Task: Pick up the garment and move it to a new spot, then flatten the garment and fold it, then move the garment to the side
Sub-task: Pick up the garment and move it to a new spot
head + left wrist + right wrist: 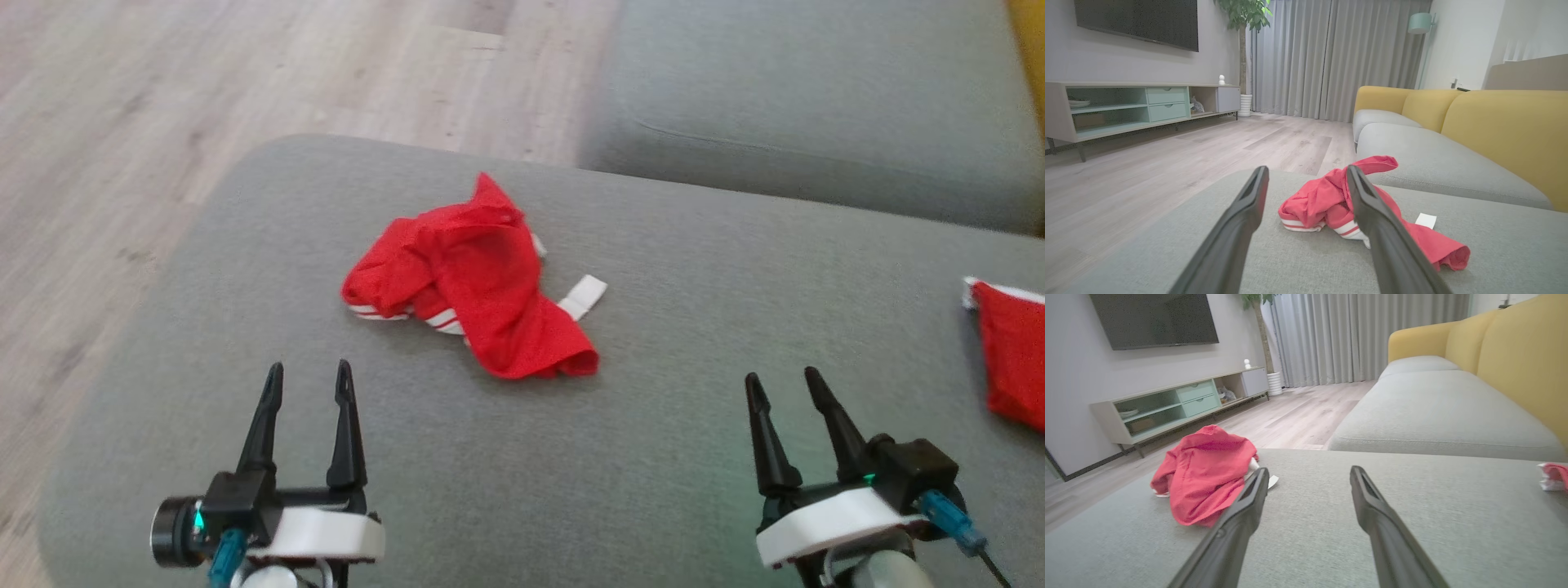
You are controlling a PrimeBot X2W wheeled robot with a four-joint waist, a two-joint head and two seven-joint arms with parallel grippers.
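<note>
The left claw (pixel 309 367) hovers over the near edge of the grey cushion (pixel 653 457), on the robot's left. Its two dark fingers are spread wide apart with nothing between them. The right claw (pixel 781 376) hangs over the same near edge on the robot's right, its fingers equally wide apart and empty. Both claws point across the cushion toward its far side.

The garment (pixel 482 286), red with white striped trim, lies crumpled in a heap on the cushion, left of the cushion's middle and toward its far edge. It touches neither claw. It sits beyond the left claw's fingertips and slightly to their right, and well off to the left of the right claw.

In the left wrist view the garment (pixel 1318 200) rests ahead of the left claw (pixel 1306 169), partly hidden behind the right-hand finger. In the right wrist view the garment (pixel 1204 473) lies left of the right claw (pixel 1309 469), its near edge hidden behind that claw's left-hand finger.

A white tag (pixel 586 294) lies flat on the cushion at the garment's right side. A second red cloth (pixel 1012 359) with a white edge rests at the cushion's right edge, apart from the right claw. Beyond the cushion's far edge are a pale wooden floor (pixel 122 122) on the left and a grey sofa seat (pixel 816 98) on the right.
</note>
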